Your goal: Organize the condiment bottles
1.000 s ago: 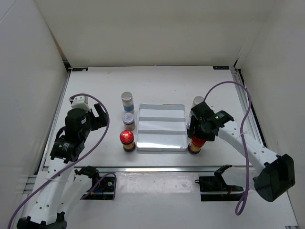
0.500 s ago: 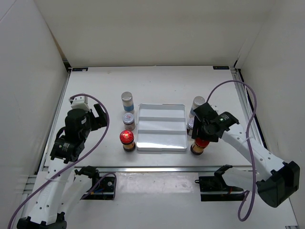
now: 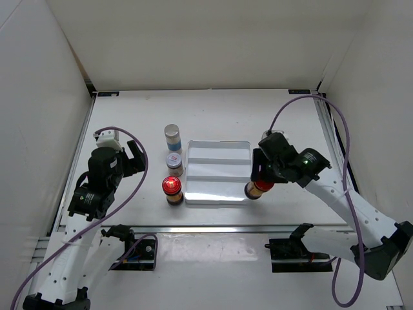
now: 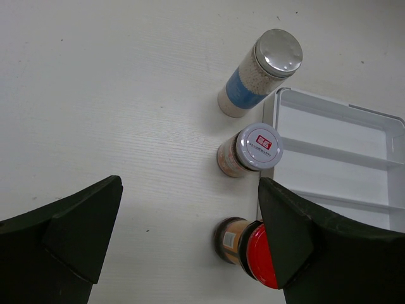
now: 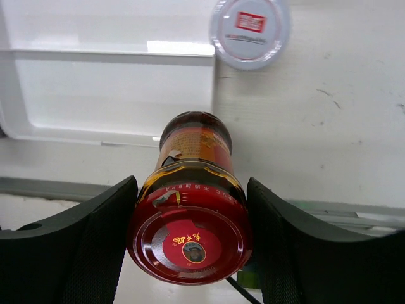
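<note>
The right end effector pinched the red-capped jar at its cap. The jar looked hard, smooth and probably slippery. The left end effector stood spread.

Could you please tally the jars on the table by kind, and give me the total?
Red-capped amber jars: 2
Short jars with labelled silver lids: 2
Tall silver-capped blue-labelled jars: 2, one mostly hidden
Total: 6
</note>
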You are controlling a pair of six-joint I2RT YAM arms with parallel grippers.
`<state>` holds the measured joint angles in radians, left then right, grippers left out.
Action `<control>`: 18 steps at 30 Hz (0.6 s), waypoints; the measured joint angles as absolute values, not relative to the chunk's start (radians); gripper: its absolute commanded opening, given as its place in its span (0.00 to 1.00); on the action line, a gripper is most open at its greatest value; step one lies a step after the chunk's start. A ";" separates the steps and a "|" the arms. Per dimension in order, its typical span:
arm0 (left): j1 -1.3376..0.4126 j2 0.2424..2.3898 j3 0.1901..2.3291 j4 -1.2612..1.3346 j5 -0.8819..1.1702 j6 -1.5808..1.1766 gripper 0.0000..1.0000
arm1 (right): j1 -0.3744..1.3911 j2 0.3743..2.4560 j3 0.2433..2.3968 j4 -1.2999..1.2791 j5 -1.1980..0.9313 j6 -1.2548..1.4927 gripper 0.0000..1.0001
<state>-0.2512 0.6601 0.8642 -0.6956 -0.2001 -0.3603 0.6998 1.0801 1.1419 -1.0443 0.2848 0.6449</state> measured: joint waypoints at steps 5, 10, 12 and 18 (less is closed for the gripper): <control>-0.251 0.660 0.864 -0.696 -0.200 -0.360 0.99 | 0.774 1.134 1.142 -0.968 0.275 0.619 0.03; -0.251 0.660 0.860 -0.696 -0.200 -0.360 0.99 | 0.803 1.228 1.142 -0.907 0.287 0.605 0.03; -0.251 0.661 0.859 -0.696 -0.200 -0.360 0.99 | 0.804 1.261 1.142 -0.889 0.299 0.601 0.03; -0.251 0.661 0.857 -0.692 -0.193 -0.360 0.99 | 0.804 1.310 1.128 -0.846 0.323 0.599 0.12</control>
